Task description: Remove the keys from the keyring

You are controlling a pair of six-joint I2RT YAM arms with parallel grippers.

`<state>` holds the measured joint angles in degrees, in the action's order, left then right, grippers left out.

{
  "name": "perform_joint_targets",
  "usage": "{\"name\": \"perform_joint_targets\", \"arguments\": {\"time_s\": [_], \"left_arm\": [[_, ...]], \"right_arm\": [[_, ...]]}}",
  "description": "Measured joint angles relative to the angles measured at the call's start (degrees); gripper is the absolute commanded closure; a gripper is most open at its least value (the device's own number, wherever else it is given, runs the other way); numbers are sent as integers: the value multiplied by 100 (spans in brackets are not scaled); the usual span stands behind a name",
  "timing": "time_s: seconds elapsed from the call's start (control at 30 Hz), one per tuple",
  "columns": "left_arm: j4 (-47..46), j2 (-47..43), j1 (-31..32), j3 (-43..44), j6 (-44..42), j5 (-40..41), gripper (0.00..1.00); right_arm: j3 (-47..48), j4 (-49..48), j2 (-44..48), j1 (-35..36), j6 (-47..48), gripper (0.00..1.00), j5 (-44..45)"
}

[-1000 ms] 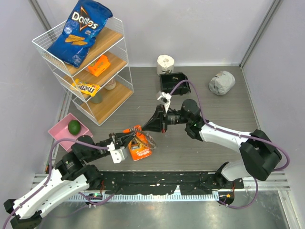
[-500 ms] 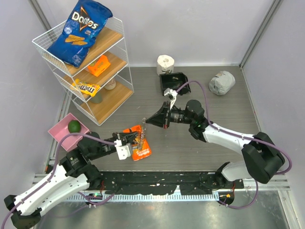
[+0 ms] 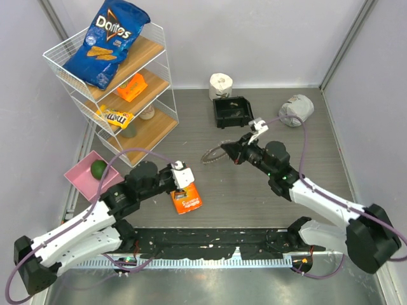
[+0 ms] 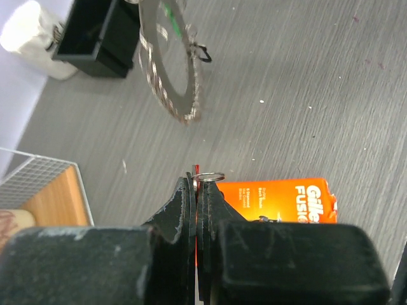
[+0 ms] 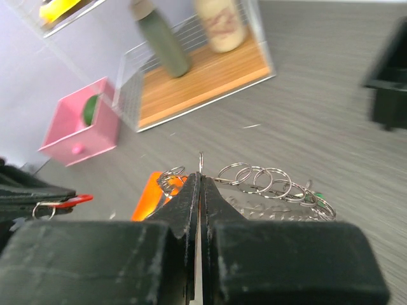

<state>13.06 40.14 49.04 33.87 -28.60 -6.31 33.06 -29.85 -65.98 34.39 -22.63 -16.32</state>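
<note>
My right gripper (image 3: 224, 153) is shut on the edge of the keyring (image 3: 213, 155), a wide flat speckled metal ring held above the table. In the right wrist view the gripper (image 5: 200, 178) pinches the keyring's band (image 5: 273, 206), which carries several small split rings and a green-headed key (image 5: 316, 196). My left gripper (image 3: 188, 180) is shut on the red-headed key (image 4: 198, 169) with its small split ring, apart from the keyring (image 4: 172, 70). The red key also shows in the right wrist view (image 5: 71, 201).
An orange Gillette pack (image 3: 186, 198) lies under the left gripper. A black bin (image 3: 232, 111) and a toilet roll (image 3: 220, 84) stand at the back. A grey crumpled lump (image 3: 296, 109) lies at the right. A wire shelf (image 3: 114, 95) and a pink tray (image 3: 79, 178) stand at the left.
The two grippers were together over the orange pack; they have pulled apart. The right moved right and back with the keyring. The left holds the red key free of the ring.
</note>
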Motion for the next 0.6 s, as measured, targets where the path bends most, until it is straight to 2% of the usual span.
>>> {"name": "perform_joint_targets", "arguments": {"time_s": [0.13,0.37,0.6], "left_arm": [[-48,868,-153,435,503,57,100],[-660,2599,-321,1733,892,179,100],[-1331,4791,-713,3493,925,133,100]], "right_arm": [[-310,278,717,-7,271,95,1268],[-511,616,1272,-7,592,95,2999],[-909,741,1757,-11,754,95,3993]]}}
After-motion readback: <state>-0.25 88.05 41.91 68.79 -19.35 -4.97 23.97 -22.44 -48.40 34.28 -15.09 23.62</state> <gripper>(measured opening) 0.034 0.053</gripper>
